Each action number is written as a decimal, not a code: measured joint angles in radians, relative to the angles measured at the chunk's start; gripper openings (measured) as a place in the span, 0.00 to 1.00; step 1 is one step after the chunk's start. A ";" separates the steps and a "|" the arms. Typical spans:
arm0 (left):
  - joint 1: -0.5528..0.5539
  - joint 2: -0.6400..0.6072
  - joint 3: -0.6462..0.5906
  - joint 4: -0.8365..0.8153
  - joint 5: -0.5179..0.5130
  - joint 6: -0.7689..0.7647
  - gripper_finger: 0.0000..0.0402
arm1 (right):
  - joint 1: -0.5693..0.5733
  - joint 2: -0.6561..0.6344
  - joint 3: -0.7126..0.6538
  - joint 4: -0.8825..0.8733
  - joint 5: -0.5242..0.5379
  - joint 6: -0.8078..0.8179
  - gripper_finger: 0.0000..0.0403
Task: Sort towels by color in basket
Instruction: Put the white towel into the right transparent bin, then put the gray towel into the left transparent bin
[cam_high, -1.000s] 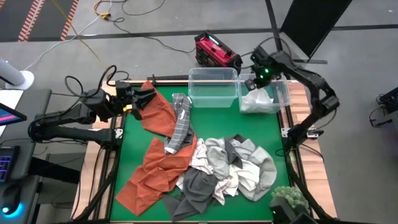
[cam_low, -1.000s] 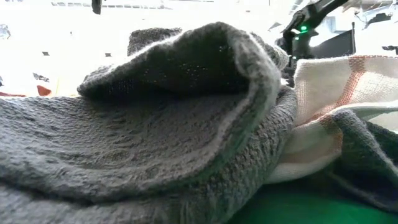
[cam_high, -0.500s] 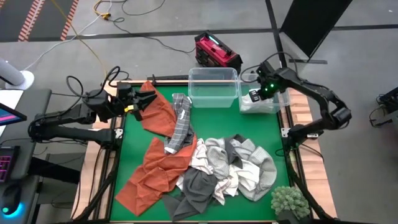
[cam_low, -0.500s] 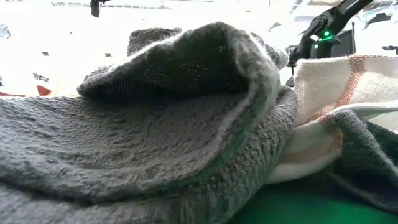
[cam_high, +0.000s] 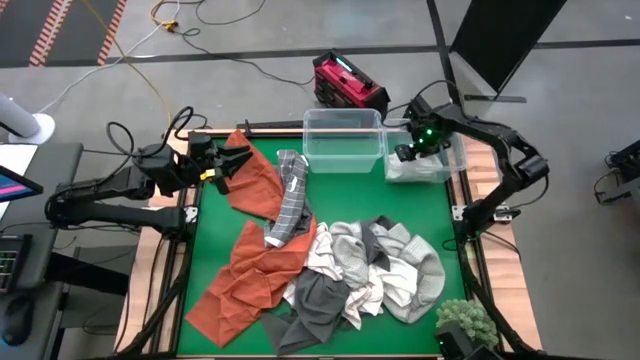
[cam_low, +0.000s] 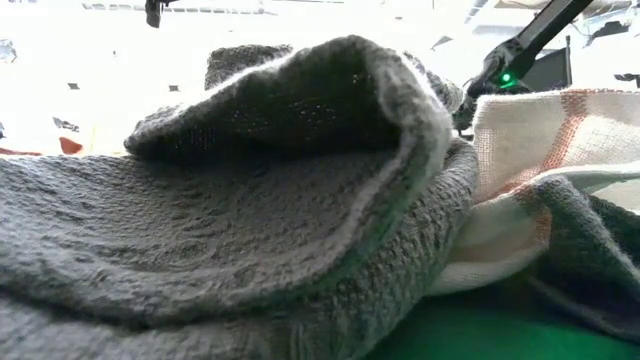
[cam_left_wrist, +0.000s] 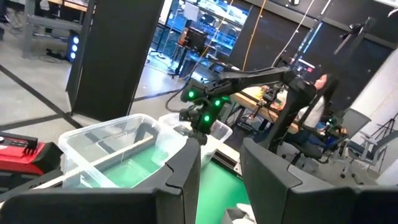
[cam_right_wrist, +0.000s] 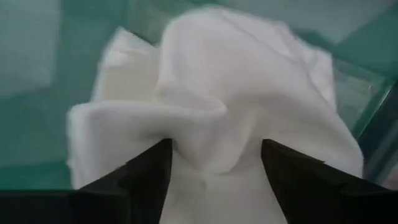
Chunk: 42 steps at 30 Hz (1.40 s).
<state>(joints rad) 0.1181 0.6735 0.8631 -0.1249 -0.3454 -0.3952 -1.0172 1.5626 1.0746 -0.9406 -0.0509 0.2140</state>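
Note:
My right gripper (cam_right_wrist: 214, 152) stands open over the right clear bin (cam_high: 455, 150), its fingers on either side of a crumpled white towel (cam_right_wrist: 211, 106) that lies in the bin. At the table's far left, my left gripper (cam_high: 240, 163) hovers open over a rust-orange towel (cam_high: 258, 188), nothing between its fingers (cam_left_wrist: 221, 168). A checked towel (cam_high: 290, 205), a second rust-orange towel (cam_high: 245, 280) and a heap of grey and white towels (cam_high: 370, 270) lie on the green table. The left bin (cam_high: 343, 140) holds nothing. My right gripper points down into the bin with the white towel's raised top fold (cam_right_wrist: 205, 140) between its spread fingers. I cannot tell whether the fingers touch the cloth. The towel rests on the bin's floor.
A green spiky plant ball (cam_high: 465, 320) sits at the near right corner. A red box (cam_high: 348, 82) lies on the floor behind the bins. In the low view a dark grey towel (cam_low: 250, 200) fills the foreground and hides most of the table.
My right gripper has come down toward the right bin and a little toward the table's near edge with the white towel. The towel has sunk from a raised bunch to a low heap inside the bin.

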 joint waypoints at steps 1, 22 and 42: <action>0.000 0.000 0.000 0.000 0.000 0.006 0.27 | 0.000 -0.009 0.012 -0.012 0.000 -0.002 0.74; 0.031 0.000 0.000 -0.095 0.058 -0.044 0.27 | 0.575 -0.362 0.208 -0.069 -0.007 0.002 0.77; 0.051 0.015 0.000 -0.322 0.309 -0.128 0.27 | 1.252 -0.017 0.207 0.079 0.071 0.221 0.77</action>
<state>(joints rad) 0.1686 0.6888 0.8631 -0.4472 -0.0366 -0.5230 0.2344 1.5454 1.2816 -0.8618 0.0198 0.4354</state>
